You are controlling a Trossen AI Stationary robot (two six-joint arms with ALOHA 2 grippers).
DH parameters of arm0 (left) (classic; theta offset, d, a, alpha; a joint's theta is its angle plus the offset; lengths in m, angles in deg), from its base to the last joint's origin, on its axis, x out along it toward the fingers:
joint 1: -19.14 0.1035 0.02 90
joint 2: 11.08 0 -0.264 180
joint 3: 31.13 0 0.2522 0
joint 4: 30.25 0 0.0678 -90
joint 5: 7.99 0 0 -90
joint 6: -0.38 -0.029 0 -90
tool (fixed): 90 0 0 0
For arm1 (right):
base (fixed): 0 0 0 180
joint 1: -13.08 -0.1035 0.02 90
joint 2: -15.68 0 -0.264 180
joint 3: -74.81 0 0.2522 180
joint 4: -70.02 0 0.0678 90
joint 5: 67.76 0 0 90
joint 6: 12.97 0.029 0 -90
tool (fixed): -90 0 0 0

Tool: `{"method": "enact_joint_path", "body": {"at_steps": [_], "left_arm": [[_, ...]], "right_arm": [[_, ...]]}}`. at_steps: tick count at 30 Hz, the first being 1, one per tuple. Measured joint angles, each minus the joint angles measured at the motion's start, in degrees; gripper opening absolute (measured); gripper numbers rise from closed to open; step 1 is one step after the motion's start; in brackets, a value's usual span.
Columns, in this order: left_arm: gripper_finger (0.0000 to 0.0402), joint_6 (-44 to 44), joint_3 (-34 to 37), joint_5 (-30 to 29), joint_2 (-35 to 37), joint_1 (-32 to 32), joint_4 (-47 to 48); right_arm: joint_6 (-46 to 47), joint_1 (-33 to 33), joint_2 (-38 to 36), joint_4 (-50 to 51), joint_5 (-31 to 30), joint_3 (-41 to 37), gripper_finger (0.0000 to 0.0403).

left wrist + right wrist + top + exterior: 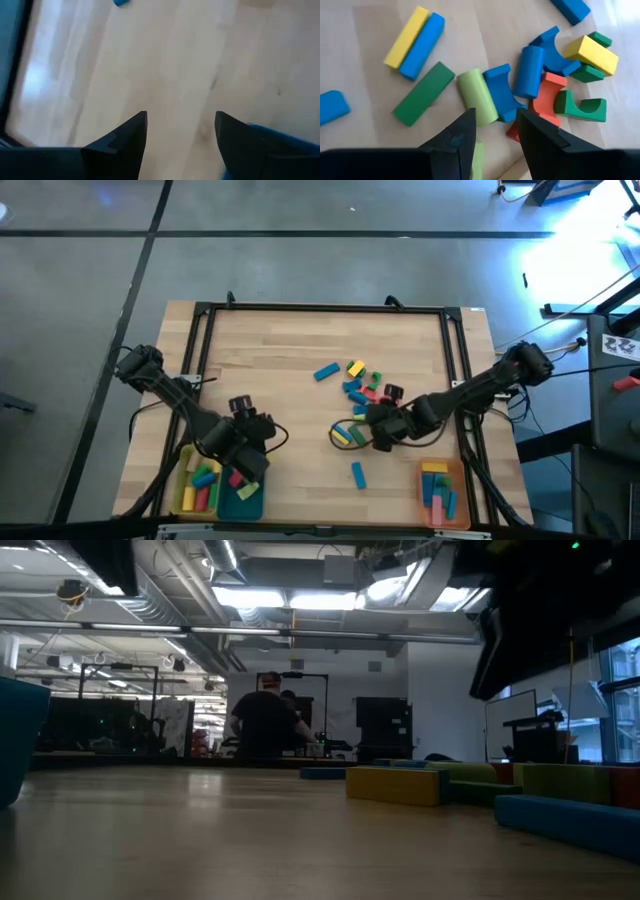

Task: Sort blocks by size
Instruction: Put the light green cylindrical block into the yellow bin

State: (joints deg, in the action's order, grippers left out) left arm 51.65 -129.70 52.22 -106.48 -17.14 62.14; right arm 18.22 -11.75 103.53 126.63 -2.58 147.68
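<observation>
The blocks (362, 385) lie loose on the wooden table right of its middle: bars, arches and a cylinder in blue, green, yellow and red. My right gripper (378, 436) hangs open just above the pile's near side. In its wrist view the fingers (496, 119) stand over a light-green cylinder (477, 97) and a blue arch (501, 95), with nothing plainly between them. My left gripper (250, 463) is open (181, 125) above bare wood, by the far edge of the teal tray (243, 502). Sorted blocks lie in the trays.
A yellow tray (186, 498) and the teal tray sit at the near left, an orange tray (462, 498) at the near right. A lone blue bar (358, 473) lies near the front edge, another (325, 371) farther back. A black frame (320, 308) borders the table. A person (265, 720) stands far behind it.
</observation>
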Motion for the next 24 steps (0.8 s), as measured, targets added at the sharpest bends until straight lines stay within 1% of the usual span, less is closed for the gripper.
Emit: {"method": "enact_joint_path", "body": {"at_steps": [3,7,9,14,18,24], "left_arm": [[0.021,-2.56,0.0,-1.16,0.0,0.91,-0.5],[0.021,-8.03,0.0,-1.73,0.0,2.72,-2.98],[0.021,-11.44,0.02,-1.96,-0.01,3.85,-5.03],[0.021,-18.91,0.02,-1.96,-0.07,7.04,-9.54],[0.021,-21.44,0.02,-1.98,-0.07,9.2,-10.99],[0.021,-22.86,0.02,-1.96,-0.09,11.26,-10.84]], "right_arm": [[0.01,1.06,0.93,-0.37,0.81,0.0,0.0143],[-0.56,2.8,1.96,-2.92,7.99,0.0,0.0143],[-3.17,3.55,2.5,-3.65,10.21,0.0,0.0143],[-8.79,5.1,4.16,-5.27,11.46,0.0,0.0143],[-11.92,5.15,5.04,-5.84,11.23,0.0,0.0143],[-13.58,5.19,7.39,-5.84,11.02,0.0,0.0143]]}}
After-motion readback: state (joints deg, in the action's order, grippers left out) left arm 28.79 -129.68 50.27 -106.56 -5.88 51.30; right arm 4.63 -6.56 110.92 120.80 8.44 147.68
